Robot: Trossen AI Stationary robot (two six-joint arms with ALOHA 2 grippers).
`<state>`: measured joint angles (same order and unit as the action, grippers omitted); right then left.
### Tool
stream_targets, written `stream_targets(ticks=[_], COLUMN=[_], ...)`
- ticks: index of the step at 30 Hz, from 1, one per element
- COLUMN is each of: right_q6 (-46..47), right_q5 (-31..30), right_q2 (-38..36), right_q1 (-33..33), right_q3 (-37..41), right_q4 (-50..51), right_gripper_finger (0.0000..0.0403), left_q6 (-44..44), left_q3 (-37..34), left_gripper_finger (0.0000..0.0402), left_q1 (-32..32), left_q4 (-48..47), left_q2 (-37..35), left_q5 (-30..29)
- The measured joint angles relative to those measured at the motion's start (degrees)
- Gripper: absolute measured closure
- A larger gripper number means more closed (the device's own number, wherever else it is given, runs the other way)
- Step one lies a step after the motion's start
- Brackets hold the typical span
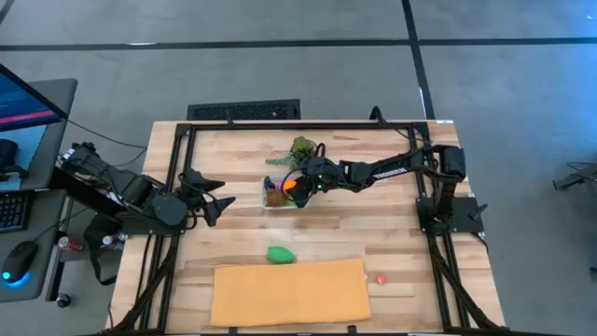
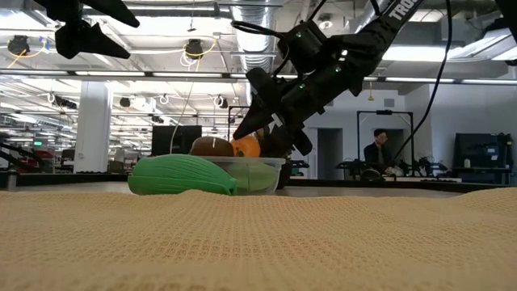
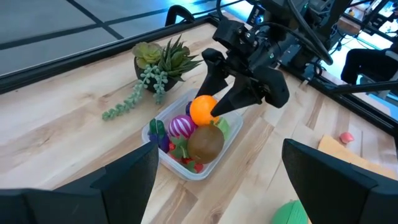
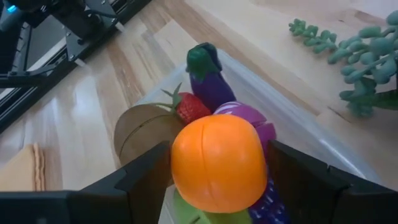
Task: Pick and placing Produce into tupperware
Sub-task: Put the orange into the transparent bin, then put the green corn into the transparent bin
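Where the high view looks down, the small clear plastic rectangular tub (image 1: 277,196) sits mid-table; right gripper (image 1: 297,184) over it, left gripper (image 1: 213,194) spread wide, well apart. Low view: smooth round orange toy fruit (image 2: 246,147) above the rim. Right wrist view: fruit between both dark fingers (image 4: 144,171), though actual contact cannot be told, above purple eggplant (image 4: 208,78), strawberry (image 4: 190,107).

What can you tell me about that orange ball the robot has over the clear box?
The orange ball is a smooth, round toy fruit, plain orange and glossy like plastic. It sits between the two dark fingers of the right hand, on top of the pile in the clear tub. Below and beside it lie a brown piece, a striped purple piece, a strawberry and an eggplant. Whether the fingers are pressing on it is unclear.
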<state>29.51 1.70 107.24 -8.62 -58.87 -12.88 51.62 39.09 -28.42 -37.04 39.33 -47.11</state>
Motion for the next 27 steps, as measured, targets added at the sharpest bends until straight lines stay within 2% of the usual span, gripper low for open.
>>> stream_targets(ticks=[15, 21, 27], right_q6=[-0.1, -2.6, -4.9], right_q5=[-0.2, -0.2, -0.1], right_q2=[-2.0, -6.0, -13.0], right_q1=[-0.1, -0.1, 0.1], right_q3=[0.0, 0.0, 0.0], right_q4=[-0.4, 2.4, 9.0], right_gripper_finger=[0.0112, 0.0110, 0.0109], left_q6=[0.6, 0.7, 1.9], left_q3=[0.0, 0.0, 0.0], left_gripper_finger=[0.0070, 0.0070, 0.0070], left_q1=[0.0, 0.0, 0.0], left_q4=[-1.3, -1.4, -3.2], left_q2=[0.0, 0.0, 1.7], left_q5=[0.0, 0.0, -0.1])
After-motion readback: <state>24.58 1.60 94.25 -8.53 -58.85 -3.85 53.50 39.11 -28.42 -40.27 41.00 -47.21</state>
